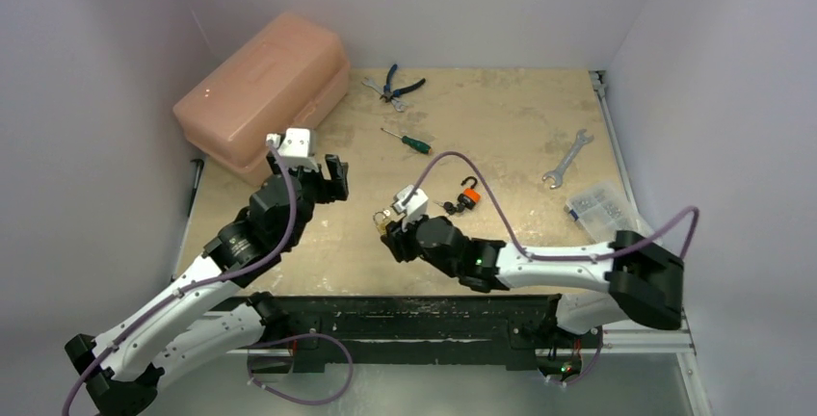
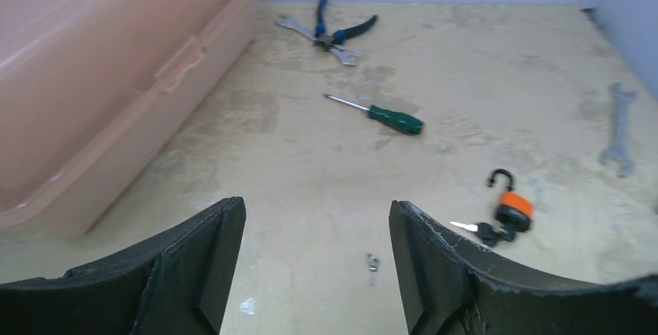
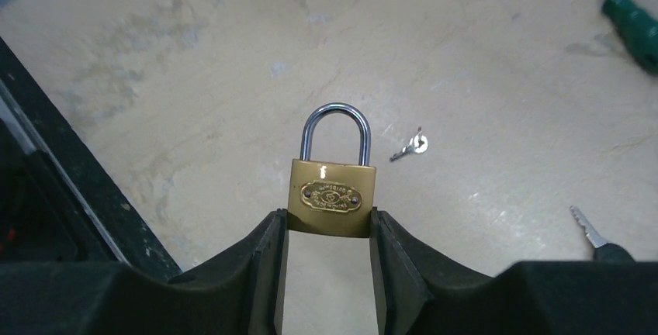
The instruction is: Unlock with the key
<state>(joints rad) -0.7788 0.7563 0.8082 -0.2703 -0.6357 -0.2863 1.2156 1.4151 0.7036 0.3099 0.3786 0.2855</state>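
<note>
The bench (image 1: 501,117) is walled at the top, left and right of the overhead view, and a black front rail (image 3: 85,195) closes its lower edge. A pink toolbox (image 1: 265,89) fills the upper left corner. Pliers (image 1: 397,84) lie at top centre and a green-handled screwdriver (image 1: 409,141) just below them. A spanner (image 1: 566,158) and a clear plastic box (image 1: 599,206) sit toward the right edge. The middle of the bench, from the toolbox across to the spanner, is mostly bare board.

The right pincer (image 3: 328,230) grips the brass padlock (image 3: 332,195) by the two sides of its body. The padlock's face is toward the wrist camera, its shackle points up the frame, and both shackle legs are seated in the body. The small key (image 3: 411,146) lies flat on the bench, just right of the shackle in the right wrist view and apart from the pincer.

The left pincer (image 2: 314,265) stands open and holds nothing. In its own view the same key shows on the board low in the frame, in the gap between the two fingers.

An orange padlock (image 2: 512,207) lies at the lower right of the left wrist view (shackle swung open, a black-headed key beside it).
</note>
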